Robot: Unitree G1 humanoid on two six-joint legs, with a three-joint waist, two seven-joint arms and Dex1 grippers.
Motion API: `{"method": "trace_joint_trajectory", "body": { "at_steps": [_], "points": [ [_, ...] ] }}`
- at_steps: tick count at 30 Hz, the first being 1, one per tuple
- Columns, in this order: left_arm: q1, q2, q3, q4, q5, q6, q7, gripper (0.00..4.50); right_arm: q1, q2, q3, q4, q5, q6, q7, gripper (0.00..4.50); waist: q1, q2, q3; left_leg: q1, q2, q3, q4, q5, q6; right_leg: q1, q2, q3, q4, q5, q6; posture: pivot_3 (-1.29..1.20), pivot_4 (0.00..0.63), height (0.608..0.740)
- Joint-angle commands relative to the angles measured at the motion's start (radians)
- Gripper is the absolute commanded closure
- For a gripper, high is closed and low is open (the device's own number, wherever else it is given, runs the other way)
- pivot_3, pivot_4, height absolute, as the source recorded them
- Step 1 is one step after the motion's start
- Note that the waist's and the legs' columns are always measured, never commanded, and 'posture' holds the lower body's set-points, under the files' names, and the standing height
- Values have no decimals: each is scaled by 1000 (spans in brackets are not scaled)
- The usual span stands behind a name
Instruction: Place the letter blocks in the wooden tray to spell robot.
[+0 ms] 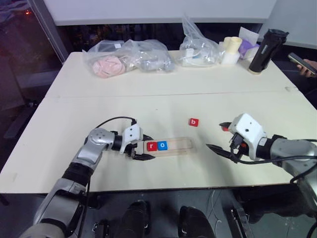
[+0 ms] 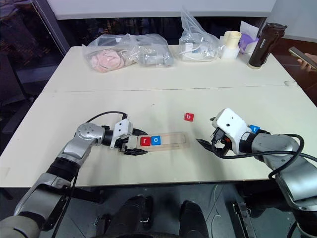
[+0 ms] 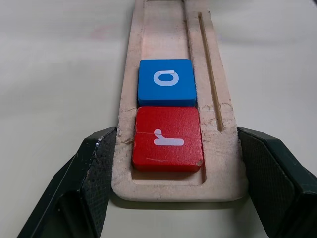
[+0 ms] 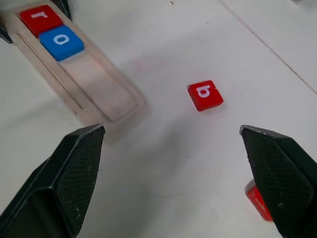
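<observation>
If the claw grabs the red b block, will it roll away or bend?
Probably neither. The red b block looks like a flat, square tile lying flush on the table, so it should slide rather than roll. Its crisp edges suggest it is stiff, and being so low, it may be tricky to pinch.

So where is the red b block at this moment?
The red b block lies loose on the table, beyond the far right end of the wooden tray and to the left of the right gripper.
</observation>
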Motion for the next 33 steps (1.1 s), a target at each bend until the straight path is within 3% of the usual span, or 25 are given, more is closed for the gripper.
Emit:
{"method": "trace_joint_trajectory", "body": {
  "at_steps": [1,23,33],
  "points": [
    [2,-51,-90,49,56,-13,-25,1362,3,-1,-45,-46,12,9,-15,0,-1,0,0,0,0,2,1,-1,1,0,-1,0,0,0,0,0,150,725],
    [-60,-196,-114,123,150,-34,37,1362,8,18,-25,-56,14,12,-45,0,2,0,0,0,1,19,10,-8,13,11,-16,-6,-2,-5,8,0,150,725],
    [-42,-227,-127,96,168,3,62,1362,15,28,-21,-66,12,18,-57,0,2,0,0,-3,2,23,10,-13,21,19,-18,-10,-17,-6,9,0,150,725]
  ]
}}
